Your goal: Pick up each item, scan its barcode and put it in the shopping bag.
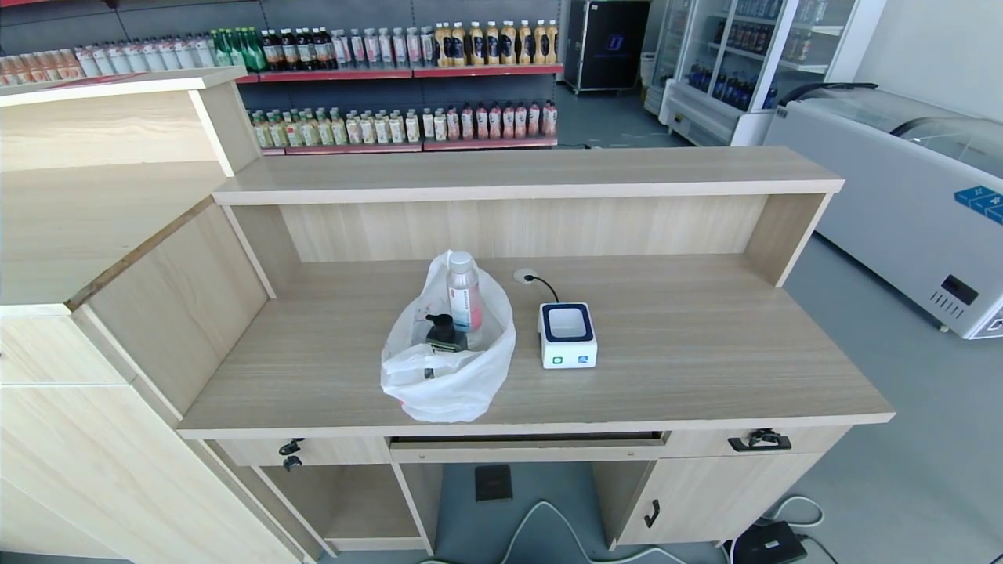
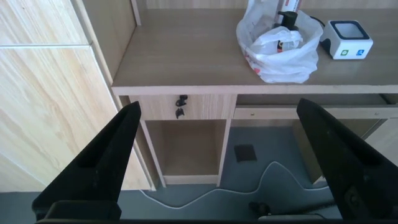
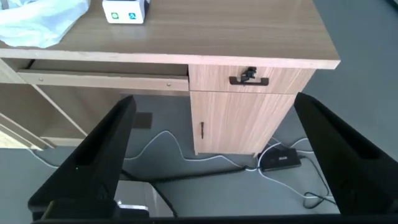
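White shopping bag (image 1: 447, 368) is being seen lying open on the worktop (image 1: 705, 352), just left of the scanner (image 1: 567, 334). A pink-labelled bottle (image 1: 464, 294) is being propped upright inside the bag, beside a black-topped item (image 1: 443, 333). Left gripper (image 2: 217, 104) is being held high in front of the worktop's edge, fingers (image 2: 106, 162) spread wide, nothing gripped. Right gripper (image 3: 214, 99) is being held high before the drawer (image 3: 249, 78), fingers (image 3: 93, 162) spread wide, nothing gripped.
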You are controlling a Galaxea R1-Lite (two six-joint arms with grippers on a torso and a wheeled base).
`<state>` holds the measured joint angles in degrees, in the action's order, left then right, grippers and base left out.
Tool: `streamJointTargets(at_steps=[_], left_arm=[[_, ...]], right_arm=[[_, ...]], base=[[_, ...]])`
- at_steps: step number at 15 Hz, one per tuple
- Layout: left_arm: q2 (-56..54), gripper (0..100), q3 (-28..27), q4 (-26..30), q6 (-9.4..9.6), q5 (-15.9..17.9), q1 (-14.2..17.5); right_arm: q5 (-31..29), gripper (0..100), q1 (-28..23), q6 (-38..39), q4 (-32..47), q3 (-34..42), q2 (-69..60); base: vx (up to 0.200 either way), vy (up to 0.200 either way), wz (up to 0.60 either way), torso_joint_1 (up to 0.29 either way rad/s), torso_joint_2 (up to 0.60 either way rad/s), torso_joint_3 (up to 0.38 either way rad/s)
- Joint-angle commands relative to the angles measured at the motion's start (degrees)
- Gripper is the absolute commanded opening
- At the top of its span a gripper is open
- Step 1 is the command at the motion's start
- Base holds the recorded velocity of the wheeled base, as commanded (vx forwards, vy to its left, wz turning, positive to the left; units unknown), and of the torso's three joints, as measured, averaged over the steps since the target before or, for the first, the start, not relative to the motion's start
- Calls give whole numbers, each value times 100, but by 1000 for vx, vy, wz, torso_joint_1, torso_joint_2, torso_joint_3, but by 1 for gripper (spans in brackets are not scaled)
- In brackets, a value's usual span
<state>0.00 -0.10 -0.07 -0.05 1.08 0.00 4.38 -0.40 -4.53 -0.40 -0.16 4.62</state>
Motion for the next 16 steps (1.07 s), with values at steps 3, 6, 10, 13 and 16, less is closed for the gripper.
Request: streamJointTargets(at_steps=[3, 6, 10, 13, 16], left_arm=[[0, 100, 1, -1, 5, -3, 0], [0, 100, 1, -1, -4, -3, 0], [0, 100, 1, -1, -4, -3, 0], [0, 100, 1, -1, -4, -3, 0], [0, 100, 1, -1, -4, -3, 0]], right_arm=[[-7, 100, 40, 76, 14, 16, -462], [-7, 100, 40, 93, 14, 16, -462], [-7, 100, 40, 84, 14, 16, -462], [-7, 100, 40, 102, 14, 16, -462], [-7, 100, 40, 93, 23, 16, -462]], base=[[0, 0, 0, 0, 0, 0], [0, 0, 0, 0, 0, 0], [0, 0, 0, 0, 0, 0], [0, 0, 0, 0, 0, 0], [0, 0, 0, 0, 0, 0]])
